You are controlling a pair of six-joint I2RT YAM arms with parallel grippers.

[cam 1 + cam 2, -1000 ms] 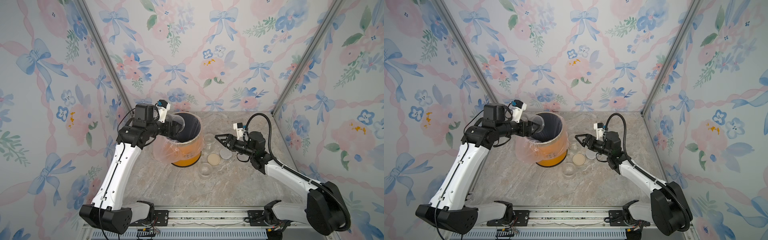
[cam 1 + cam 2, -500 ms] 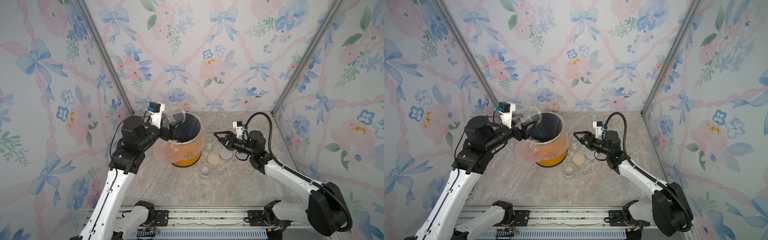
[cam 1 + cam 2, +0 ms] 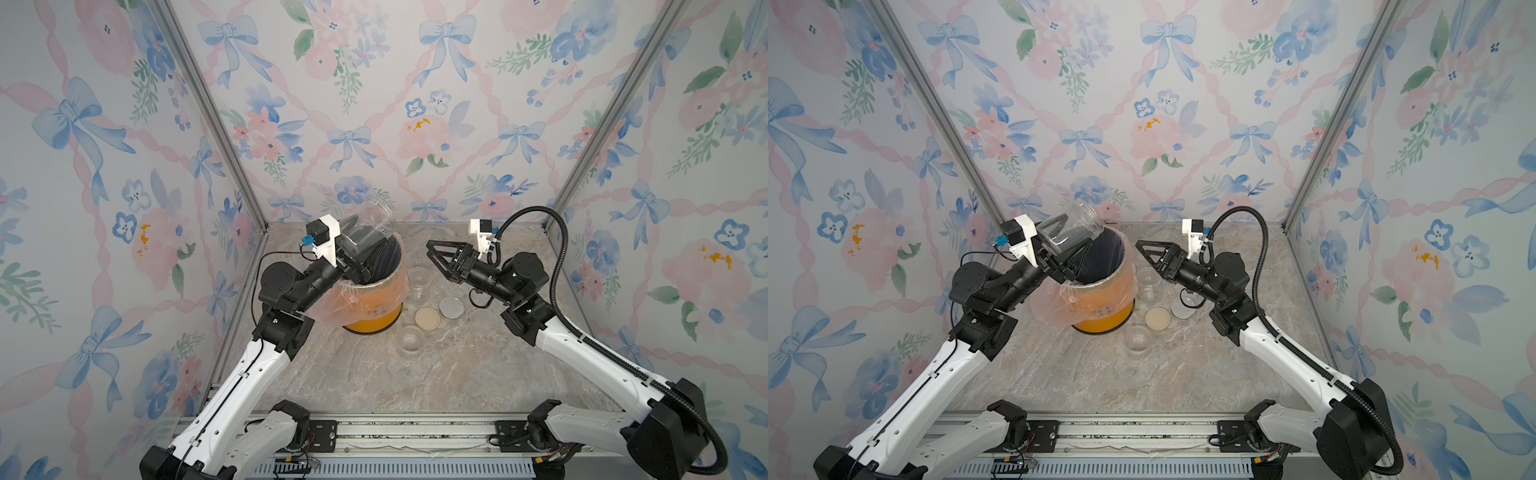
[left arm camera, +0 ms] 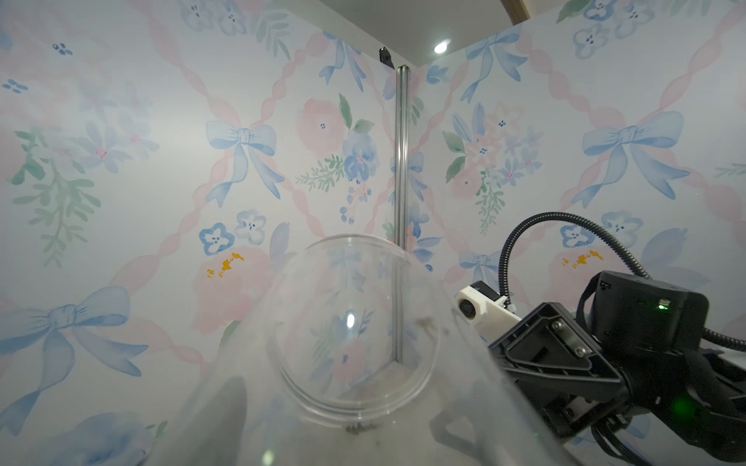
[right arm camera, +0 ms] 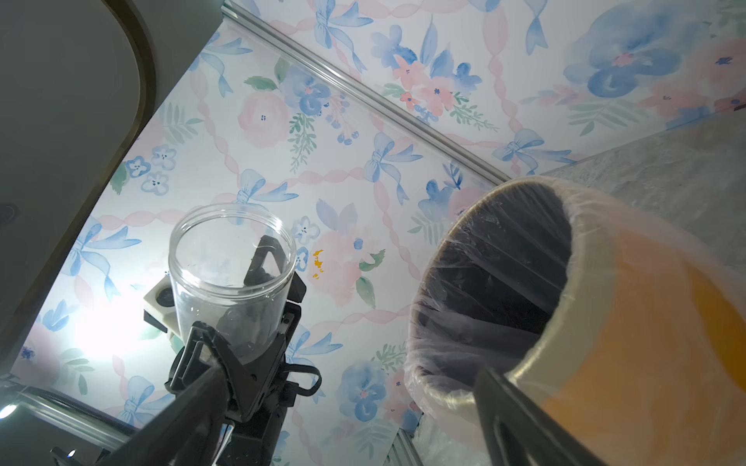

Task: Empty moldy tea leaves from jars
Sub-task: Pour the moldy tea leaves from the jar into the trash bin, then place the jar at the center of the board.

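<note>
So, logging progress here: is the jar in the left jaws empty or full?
Almost empty. The jar is clear right through, wallpaper showing behind its walls; only a few dark specks cling inside.

Three clear jars show in both top views: one raised jar (image 3: 377, 219) above the bin (image 3: 374, 313), and two standing on the worktop (image 3: 415, 382), a back jar (image 3: 418, 279) and a front jar (image 3: 409, 341). Two round lids lie plainly on the worktop, one beige lid (image 3: 427, 318) and one silver lid (image 3: 451, 307). There is one orange bin, with one plastic liner (image 3: 332, 303). There are two grippers, a left gripper (image 3: 365, 233) and a right gripper (image 3: 434, 253).
</note>
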